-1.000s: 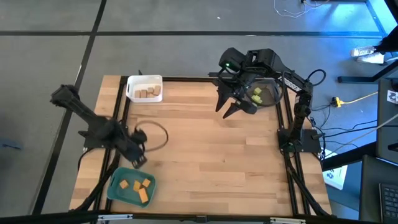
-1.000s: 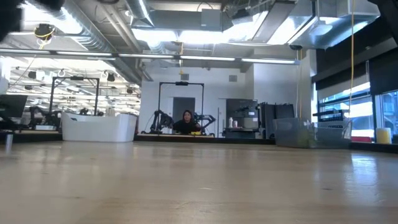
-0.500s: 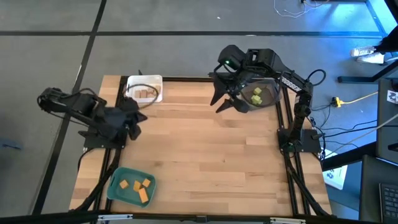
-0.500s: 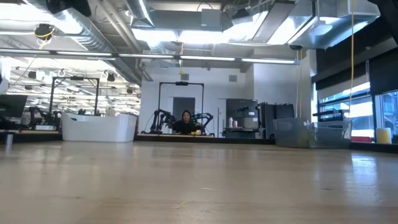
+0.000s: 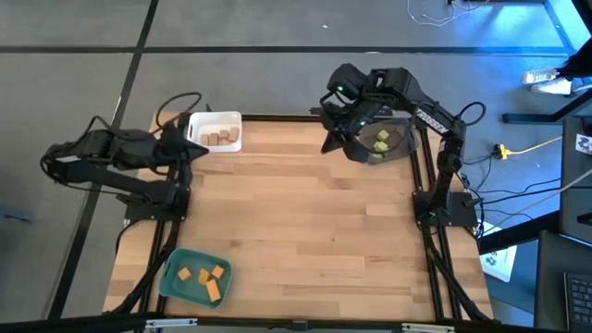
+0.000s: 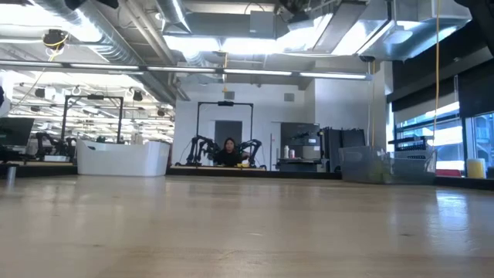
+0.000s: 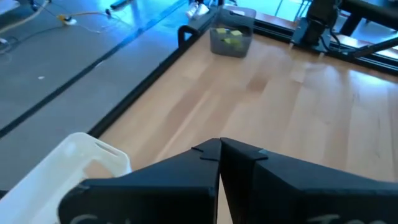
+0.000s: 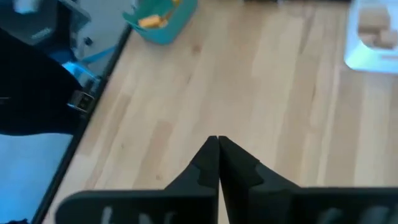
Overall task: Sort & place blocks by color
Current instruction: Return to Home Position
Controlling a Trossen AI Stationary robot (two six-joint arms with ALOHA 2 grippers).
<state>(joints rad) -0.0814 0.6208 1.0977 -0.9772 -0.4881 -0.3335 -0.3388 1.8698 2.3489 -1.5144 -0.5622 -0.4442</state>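
Now, left claw [image 7: 219,148]: I see it pinched narrow, empty, beside white tray [image 5: 215,116], upper left of high view
right claw [image 8: 217,142]: narrow, empty, by grey bin [image 7: 230,50], upper right
tan blocks [image 5: 220,139]: in white tray
green blocks [image 5: 382,141]: in grey bin
orange blocks [image 5: 215,273]: in teal tray [image 5: 171,277], lower left

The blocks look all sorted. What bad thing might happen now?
The shut left gripper hangs close to the white tray of tan wooden blocks; a careless swing might knock it.
The shut right gripper hangs by the dark grey bin of light green blocks at the table's corner; a bump might push it off.
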